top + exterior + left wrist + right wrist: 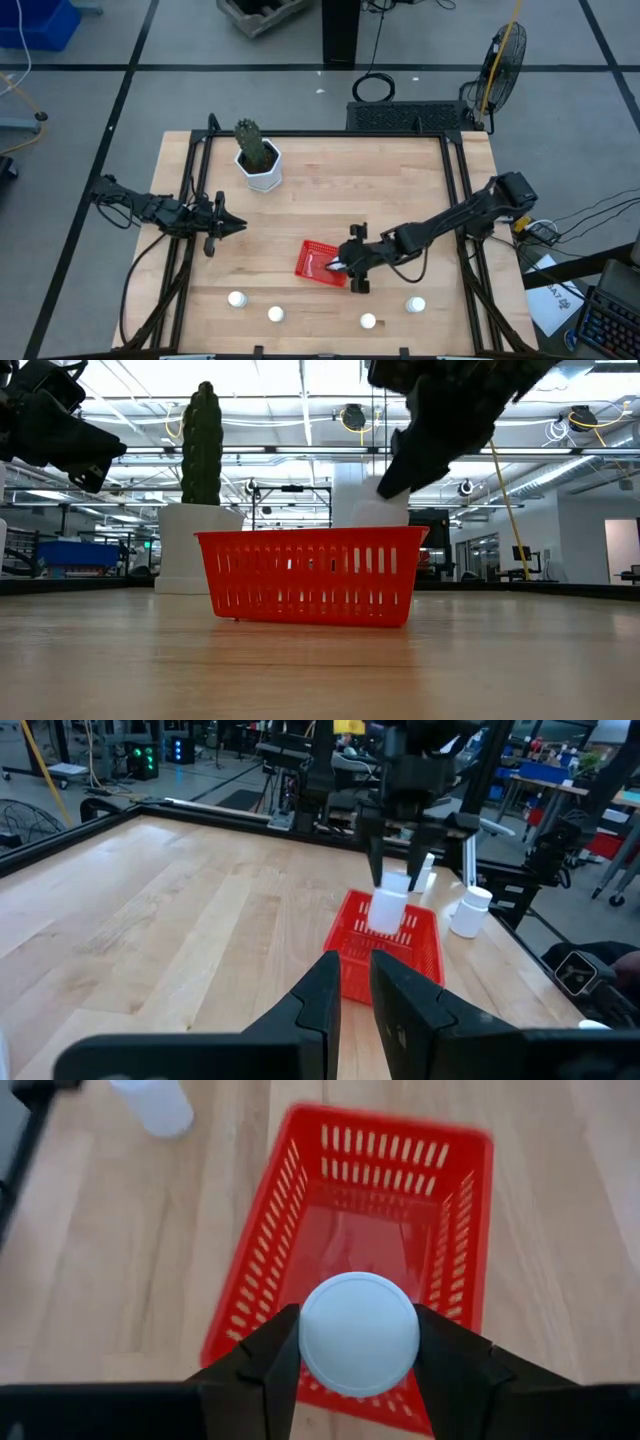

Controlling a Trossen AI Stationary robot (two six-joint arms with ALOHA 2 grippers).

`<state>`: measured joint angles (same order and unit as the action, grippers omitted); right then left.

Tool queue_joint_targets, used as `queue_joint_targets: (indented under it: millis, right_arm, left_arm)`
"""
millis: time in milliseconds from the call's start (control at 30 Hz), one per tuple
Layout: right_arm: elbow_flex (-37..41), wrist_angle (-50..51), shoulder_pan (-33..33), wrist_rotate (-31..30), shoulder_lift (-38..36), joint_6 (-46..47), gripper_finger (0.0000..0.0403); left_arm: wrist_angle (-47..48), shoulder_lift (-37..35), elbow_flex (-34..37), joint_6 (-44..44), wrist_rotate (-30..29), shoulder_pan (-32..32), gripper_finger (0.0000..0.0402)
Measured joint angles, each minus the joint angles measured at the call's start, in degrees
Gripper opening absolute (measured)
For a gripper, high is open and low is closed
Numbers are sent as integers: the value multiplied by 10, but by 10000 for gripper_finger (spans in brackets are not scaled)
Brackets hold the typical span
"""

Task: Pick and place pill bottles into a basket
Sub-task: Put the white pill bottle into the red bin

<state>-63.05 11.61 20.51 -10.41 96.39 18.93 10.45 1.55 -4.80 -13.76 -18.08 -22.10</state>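
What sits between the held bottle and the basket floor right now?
Nothing: in the right wrist view the pill bottle, clamped in the right gripper, hangs over the bare floor of the red basket.

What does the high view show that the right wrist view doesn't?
Only the high view: four bottles standing on the table, e.g., the cactus pot, and the left gripper waiting at the table's left, nearly shut. Only the right wrist view: the basket's empty floor and the held bottle's round cap between the fingers. Both: the right gripper holding that bottle over the red basket.
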Motion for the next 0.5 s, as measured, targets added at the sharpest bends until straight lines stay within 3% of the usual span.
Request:
queue_joint_targets:
  millis: [500]
  right_arm:
    - [-39,34,-14,30,57,-2,152]
  left_arm:
    - [-3,1,0,0,0,0,63]
